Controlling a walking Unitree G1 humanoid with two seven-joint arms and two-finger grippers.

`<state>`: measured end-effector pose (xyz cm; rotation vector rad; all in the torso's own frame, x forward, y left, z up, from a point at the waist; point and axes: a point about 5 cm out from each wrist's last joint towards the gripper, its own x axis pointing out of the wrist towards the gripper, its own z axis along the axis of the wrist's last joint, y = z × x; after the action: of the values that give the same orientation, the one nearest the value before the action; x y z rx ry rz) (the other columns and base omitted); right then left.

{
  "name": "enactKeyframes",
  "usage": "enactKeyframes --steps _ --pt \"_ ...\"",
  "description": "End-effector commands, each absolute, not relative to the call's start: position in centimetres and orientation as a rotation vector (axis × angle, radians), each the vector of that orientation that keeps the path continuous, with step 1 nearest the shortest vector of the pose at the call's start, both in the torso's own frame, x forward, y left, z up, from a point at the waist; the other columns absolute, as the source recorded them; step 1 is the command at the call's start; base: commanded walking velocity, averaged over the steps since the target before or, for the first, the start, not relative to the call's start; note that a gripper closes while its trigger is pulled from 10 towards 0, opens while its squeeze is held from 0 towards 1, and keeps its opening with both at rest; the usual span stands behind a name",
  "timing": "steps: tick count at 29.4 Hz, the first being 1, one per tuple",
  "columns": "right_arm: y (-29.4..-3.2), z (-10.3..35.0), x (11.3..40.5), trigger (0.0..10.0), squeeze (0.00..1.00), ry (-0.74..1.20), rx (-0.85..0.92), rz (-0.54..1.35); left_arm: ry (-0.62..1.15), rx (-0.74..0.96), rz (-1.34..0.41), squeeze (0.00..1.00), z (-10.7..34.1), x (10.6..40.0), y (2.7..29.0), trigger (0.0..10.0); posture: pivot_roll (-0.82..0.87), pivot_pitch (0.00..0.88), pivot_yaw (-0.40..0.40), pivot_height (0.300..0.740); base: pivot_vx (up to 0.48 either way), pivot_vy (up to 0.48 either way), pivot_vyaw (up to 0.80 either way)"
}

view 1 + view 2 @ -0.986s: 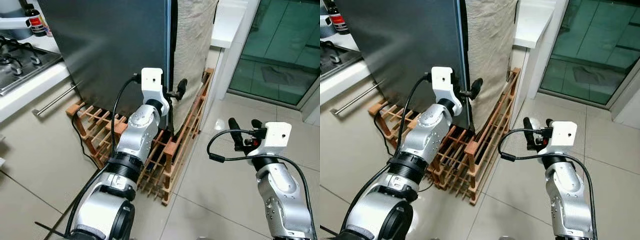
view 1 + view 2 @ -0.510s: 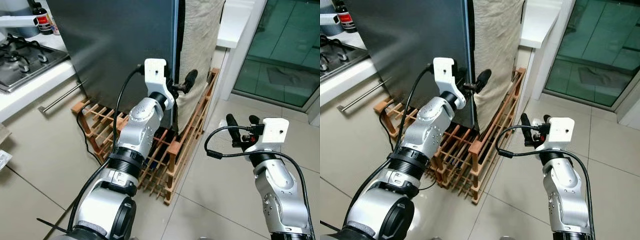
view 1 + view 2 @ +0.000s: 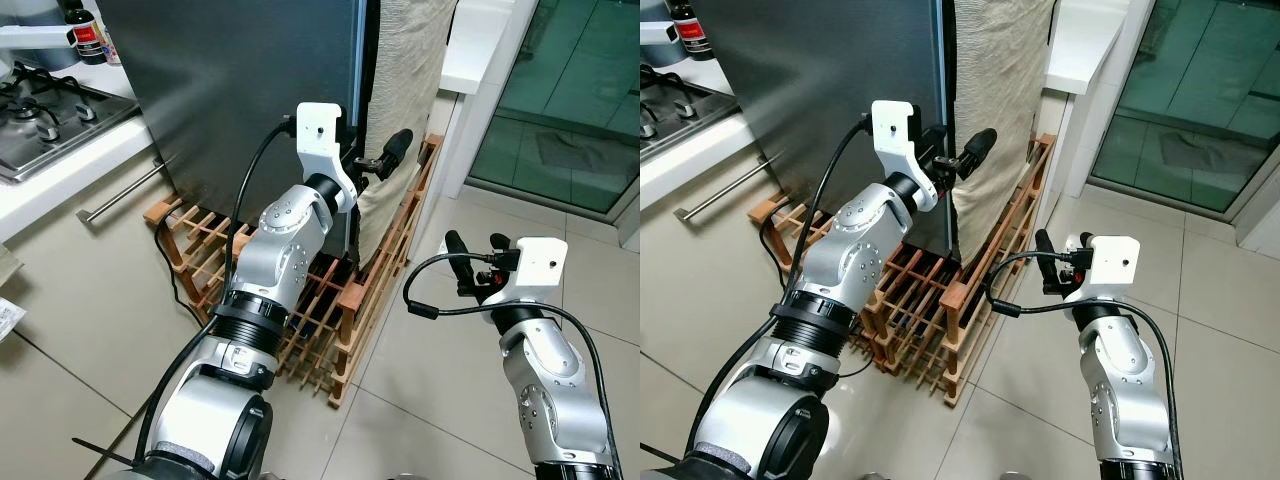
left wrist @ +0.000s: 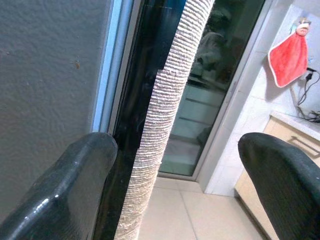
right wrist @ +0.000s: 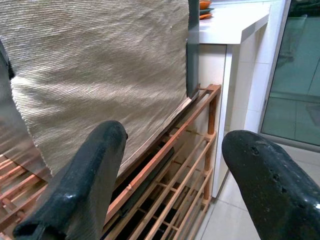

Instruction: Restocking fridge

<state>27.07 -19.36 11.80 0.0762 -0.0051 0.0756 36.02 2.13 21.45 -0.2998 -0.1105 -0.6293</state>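
The fridge has a dark grey door, and a beige ribbed cloth hangs down just past the door's right edge. My left gripper is raised at that edge and open. In the left wrist view one finger lies by the door's edge and the other finger stands far off, with the cloth's edge between them. My right gripper is open and holds nothing, low over the tiled floor to the right of the rack. In the right wrist view it faces the cloth.
A wooden slatted rack lies on the floor against the fridge's base, under my left arm. A gas hob and a dark bottle sit on the counter at left. A white counter and a glass door stand at right.
My left gripper has risen and reached further along the fridge door's edge toward the cloth. The head view has shifted a little. My right gripper has drifted slightly left.
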Motion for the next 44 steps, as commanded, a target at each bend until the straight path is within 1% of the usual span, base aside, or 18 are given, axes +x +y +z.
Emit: enactKeyframes --steps 1,2,5,8,9,12,14,19,22,26,27,30,33,34,38,41,42,44 --pt "-19.2 11.9 27.3 10.0 0.00 -0.009 0.074 0.080 -0.080 -0.291 -0.689 0.00 21.5 35.3 -1.4 10.0 -0.21 0.000 0.054 0.740 0.000 0.000 0.00" --pt "-19.2 11.9 27.3 10.0 0.00 -0.009 0.074 0.080 -0.080 -0.291 -0.689 0.00 21.5 35.3 -1.4 10.0 -0.21 0.000 0.054 0.740 0.000 0.000 0.00" --pt "-18.9 11.9 27.5 10.0 0.00 -0.011 0.076 0.084 -0.031 -0.289 -0.729 0.00 20.9 35.2 -2.7 10.0 -0.21 0.000 0.053 0.740 0.000 0.000 0.00" --pt "-18.8 12.0 27.7 10.0 0.00 -0.014 0.078 0.088 -0.025 -0.378 -0.911 0.00 21.5 33.8 -4.6 10.0 -0.21 0.000 0.055 0.740 0.000 0.000 0.00" --pt "-18.8 12.0 27.7 10.0 0.00 -0.014 0.078 0.088 -0.025 -0.378 -0.911 0.00 21.5 33.8 -4.6 10.0 -0.21 0.000 0.055 0.740 0.000 0.000 0.00" --pt "-18.8 12.1 27.8 10.0 0.00 -0.017 0.079 0.088 -0.056 -0.449 -1.102 0.00 22.4 31.9 -5.8 10.0 -0.21 0.000 0.056 0.740 0.000 0.000 0.00" --pt "-18.7 12.1 27.9 10.0 0.00 -0.021 0.080 0.088 -0.070 -0.449 -1.135 0.00 22.5 31.5 -5.9 10.0 -0.21 0.000 0.058 0.740 0.000 0.000 0.00" --pt "-18.7 12.0 27.8 10.0 0.00 -0.020 0.084 0.088 -0.092 -0.539 -1.207 0.00 23.3 30.7 -5.6 10.0 -0.21 0.000 0.057 0.740 0.000 0.000 0.00" --pt "-18.7 12.0 27.9 10.0 0.00 -0.019 0.084 0.087 -0.112 -0.532 -1.216 0.00 23.7 30.6 -5.0 10.0 -0.20 0.000 0.059 0.740 0.000 0.000 0.00" --pt "-18.6 12.0 28.0 10.0 0.00 -0.026 0.086 0.083 -0.143 -0.463 -1.111 0.00 23.6 31.5 -3.1 10.0 -0.19 0.000 0.069 0.740 0.000 0.000 0.00" --pt "-18.6 12.4 28.0 10.0 0.00 -0.052 0.090 0.053 -0.148 -0.413 -0.969 0.00 22.8 32.4 -0.4 10.0 -0.19 0.000 0.071 0.740 0.000 0.000 0.00" --pt "-19.2 13.6 27.1 10.0 0.00 -0.123 0.083 -0.031 -0.175 -0.361 -0.760 0.00 21.8 32.9 4.2 10.0 -0.17 0.000 0.064 0.740 0.000 0.000 0.00" --pt "-19.6 13.5 25.7 10.0 0.00 -0.136 0.065 -0.066 -0.162 -0.342 -0.483 0.00 20.4 33.3 9.1 10.0 -0.15 0.000 0.057 0.740 0.000 0.000 0.00" --pt "-19.6 13.4 25.4 10.0 0.00 -0.133 0.061 -0.069 -0.156 -0.329 -0.440 0.00 20.1 33.2 10.0 10.0 -0.15 0.000 0.057 0.740 0.000 0.000 0.00" --pt "-19.8 12.4 25.0 10.0 0.00 -0.091 0.047 -0.077 -0.111 -0.297 -0.356 0.00 18.2 32.2 11.9 10.0 -0.14 0.000 0.048 0.740 0.000 0.000 -0.16" --pt "-19.8 12.3 25.5 10.0 0.00 -0.090 0.039 -0.064 -0.082 -0.267 -0.279 0.00 16.9 32.0 12.7 10.0 -0.13 0.000 0.041 0.740 0.000 0.000 -0.66" --pt "-19.7 12.5 25.9 10.0 0.00 -0.097 0.037 -0.061 -0.069 -0.252 -0.212 0.00 16.5 32.1 13.3 10.0 -0.13 0.000 0.037 0.740 0.000 0.000 -0.66" --pt "-19.7 12.5 26.0 10.0 0.00 -0.098 0.039 -0.060 -0.071 -0.237 -0.184 0.00 16.5 32.2 13.5 10.0 -0.13 0.000 0.036 0.740 0.000 0.000 -0.66"
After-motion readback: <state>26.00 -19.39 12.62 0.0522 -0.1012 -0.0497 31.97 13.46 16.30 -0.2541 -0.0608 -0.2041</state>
